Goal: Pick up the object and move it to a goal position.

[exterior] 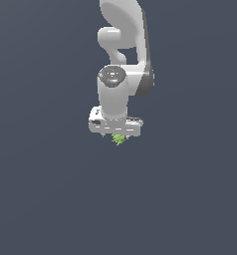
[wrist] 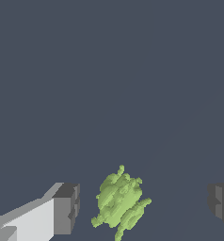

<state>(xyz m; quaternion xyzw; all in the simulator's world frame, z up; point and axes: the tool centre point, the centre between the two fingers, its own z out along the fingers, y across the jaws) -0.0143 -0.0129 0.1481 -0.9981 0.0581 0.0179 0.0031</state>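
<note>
The object (wrist: pixel 119 202) is a small lime-green lump with spiky edges. In the wrist view it lies between the two dark fingertips, closer to one fingertip (wrist: pixel 67 208) than to the other (wrist: pixel 220 205), with a gap on each side. My gripper (wrist: pixel 143 207) is open and touches nothing. In the exterior view the object (exterior: pixel 119 139) peeks out just under the white hand, and the gripper (exterior: pixel 116 135) itself is mostly hidden by the hand and the arm above it.
A flat dark blue-grey surface (exterior: pixel 46 189) fills both views. The white arm (exterior: pixel 121 45) rises toward the top of the exterior view.
</note>
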